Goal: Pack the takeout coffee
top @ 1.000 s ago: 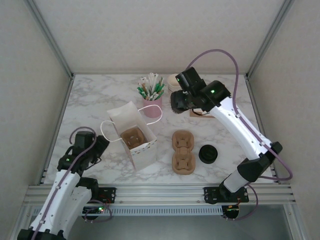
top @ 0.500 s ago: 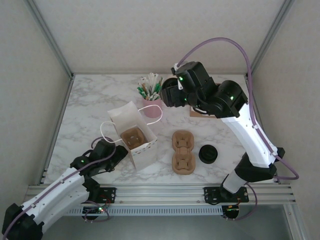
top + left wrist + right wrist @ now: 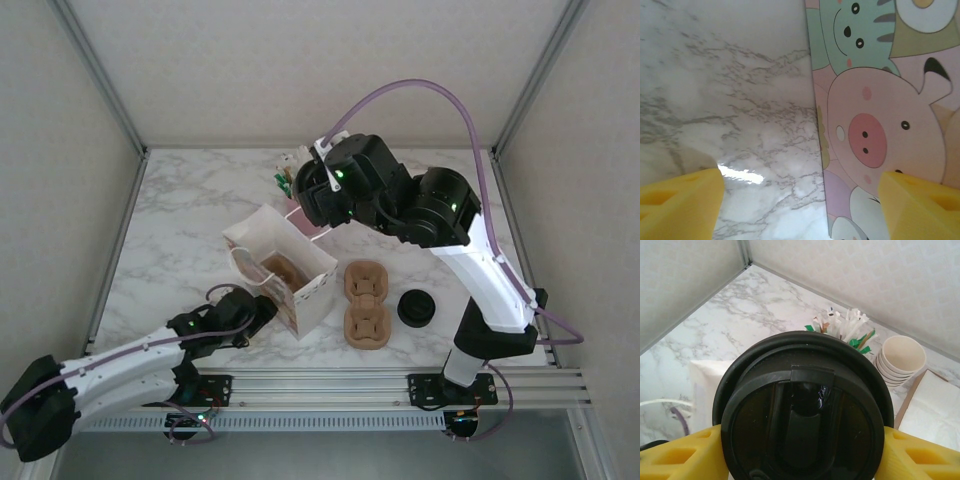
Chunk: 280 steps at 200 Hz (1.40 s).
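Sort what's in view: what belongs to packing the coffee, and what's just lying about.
For the job:
takeout coffee, held in the right gripper
paper bag
carrier inside the bag

Lying about:
loose carriers
black lids
stack of lidless cups
bunch of stirrers
napkins

Robotics lab test cell: aluminium posts (image 3: 100, 78) and blank white walls (image 3: 300, 70) box in a marble-look table (image 3: 190, 200), while a left arm (image 3: 120, 365) and right arm (image 3: 490, 270) stand bolted to a metal rail (image 3: 320, 385) along its near edge.
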### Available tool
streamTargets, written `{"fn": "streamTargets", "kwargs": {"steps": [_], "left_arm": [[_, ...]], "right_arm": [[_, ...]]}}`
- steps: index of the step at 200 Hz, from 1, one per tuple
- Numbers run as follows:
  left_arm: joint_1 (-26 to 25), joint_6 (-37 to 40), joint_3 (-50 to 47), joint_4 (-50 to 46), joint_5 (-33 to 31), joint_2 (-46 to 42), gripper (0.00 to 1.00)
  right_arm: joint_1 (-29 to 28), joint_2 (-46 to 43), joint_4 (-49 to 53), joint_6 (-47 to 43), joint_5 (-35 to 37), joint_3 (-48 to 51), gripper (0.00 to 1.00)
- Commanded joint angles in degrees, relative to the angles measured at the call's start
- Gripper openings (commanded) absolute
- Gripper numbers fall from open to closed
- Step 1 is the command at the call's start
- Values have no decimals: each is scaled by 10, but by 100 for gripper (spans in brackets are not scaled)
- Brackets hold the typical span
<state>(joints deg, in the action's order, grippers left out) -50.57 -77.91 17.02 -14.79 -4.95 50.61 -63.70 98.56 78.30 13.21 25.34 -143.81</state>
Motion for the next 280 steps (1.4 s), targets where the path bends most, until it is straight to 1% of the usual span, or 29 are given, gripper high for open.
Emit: {"fn": "streamTargets", "kwargs": {"steps": [1,26,39,54,70,91,112,134,162,188,196,205,220,234,252,260,280], "left_arm": [[-26,0,42,61,-26,55,83],[-54,40,92,54,-45,104,87],[-70,48,103,49,-61,112,88],[-75,54,106,33,-70,108,89],[-75,53,104,-12,-92,81,89],[-75,48,94,-80,-132,19,90],[-75,60,82,-128,-151,-45,90],[-75,80,91,-199,-184,-104,90],[-74,135,138,-293,-227,-158,92],[-71,197,213,-385,-282,-175,94],[-70,216,238,-409,-300,-178,93],[-65,241,263,-424,-308,-182,89],[-47,283,293,-423,-301,-192,85],[-22,318,317,-420,-289,-195,83],[30,373,348,-413,-254,-180,82],[61,394,363,-405,-222,-168,82],[149,447,398,-378,-108,-128,82]], "right_arm": [[-15,-19,4,-13,-10,0,67],[-17,-35,-16,-18,-40,56,67],[-17,-39,-23,-22,-50,82,67],[-16,-37,-23,-26,-60,98,67],[-16,-36,-24,-33,-74,113,67],[-14,-32,-25,-38,-85,126,67],[-11,-27,-25,-35,-88,127,67],[-10,-22,-35,-35,-113,127,67],[-10,-5,-30,-41,-138,116,66],[-10,10,-25,-57,-147,114,66],[-9,16,-22,-65,-145,114,66],[-8,22,-19,-73,-146,114,66],[-2,32,-14,-83,-153,111,66],[7,40,-11,-92,-175,111,65],[22,53,-2,-98,-194,107,65],[28,58,1,-101,-201,107,64],[40,71,8,-108,-213,107,64]]}}
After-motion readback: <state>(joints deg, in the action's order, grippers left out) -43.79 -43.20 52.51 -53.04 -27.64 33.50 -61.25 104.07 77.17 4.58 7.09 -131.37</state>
